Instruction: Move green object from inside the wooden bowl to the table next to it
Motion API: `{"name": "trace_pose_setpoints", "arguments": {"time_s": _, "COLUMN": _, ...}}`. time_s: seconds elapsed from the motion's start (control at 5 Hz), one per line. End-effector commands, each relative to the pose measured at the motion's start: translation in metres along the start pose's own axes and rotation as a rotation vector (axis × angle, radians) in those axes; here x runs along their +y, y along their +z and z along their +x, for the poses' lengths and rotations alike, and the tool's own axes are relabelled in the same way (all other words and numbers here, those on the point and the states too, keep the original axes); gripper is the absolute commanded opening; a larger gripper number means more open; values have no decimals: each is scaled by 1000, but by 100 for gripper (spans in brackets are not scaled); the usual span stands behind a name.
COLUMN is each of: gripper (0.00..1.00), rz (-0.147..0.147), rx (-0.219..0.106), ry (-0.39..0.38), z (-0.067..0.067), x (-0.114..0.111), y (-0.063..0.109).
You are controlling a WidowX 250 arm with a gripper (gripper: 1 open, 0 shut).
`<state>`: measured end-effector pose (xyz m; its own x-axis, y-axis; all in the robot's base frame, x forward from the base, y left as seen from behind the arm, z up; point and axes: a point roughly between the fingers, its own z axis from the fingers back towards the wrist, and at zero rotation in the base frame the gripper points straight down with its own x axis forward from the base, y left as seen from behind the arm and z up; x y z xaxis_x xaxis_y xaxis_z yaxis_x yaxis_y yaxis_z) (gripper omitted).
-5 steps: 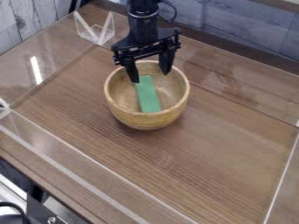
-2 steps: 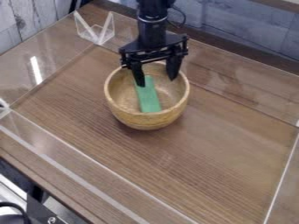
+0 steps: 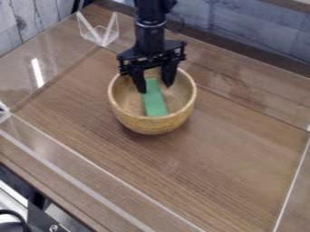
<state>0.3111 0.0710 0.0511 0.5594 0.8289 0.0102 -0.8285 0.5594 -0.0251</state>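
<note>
The green object (image 3: pixel 155 100) is a flat bright-green block leaning inside the wooden bowl (image 3: pixel 134 119), with its upper end toward the far rim. My gripper (image 3: pixel 154 83) points straight down into the bowl. Its black fingers (image 3: pixel 136 82) stand on either side of the block's upper end, with a gap still showing, so the jaws look open. The block's far tip is partly hidden behind the fingers. The bowl rests on the dark wood-grain table (image 3: pixel 230 154).
Clear acrylic walls (image 3: pixel 49 63) ring the tabletop. A small clear stand (image 3: pixel 97 29) sits at the back left behind the bowl. Bare table lies to the right of the bowl and in front of it.
The gripper has sunk slightly deeper into the bowl, and its fingers stand closer together around the block's upper end. The block and the bowl have not moved.
</note>
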Motion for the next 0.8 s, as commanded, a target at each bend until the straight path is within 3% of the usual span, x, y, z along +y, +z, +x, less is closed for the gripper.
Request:
{"name": "trace_pose_setpoints", "arguments": {"time_s": 0.0, "gripper": 0, "rz": -38, "rx": -19, "ry": 42, "z": 17, "x": -5, "y": 23}}
{"name": "trace_pose_setpoints", "arguments": {"time_s": 0.2, "gripper": 100, "rz": -31, "rx": -13, "ry": 73, "z": 22, "x": -3, "y": 26}}
{"name": "trace_pose_setpoints", "arguments": {"time_s": 0.4, "gripper": 100, "rz": -24, "rx": -9, "ry": 98, "z": 12, "x": -14, "y": 21}}
{"name": "trace_pose_setpoints", "arguments": {"time_s": 0.6, "gripper": 0, "rz": -26, "rx": 7, "ry": 121, "z": 1, "x": -25, "y": 21}}
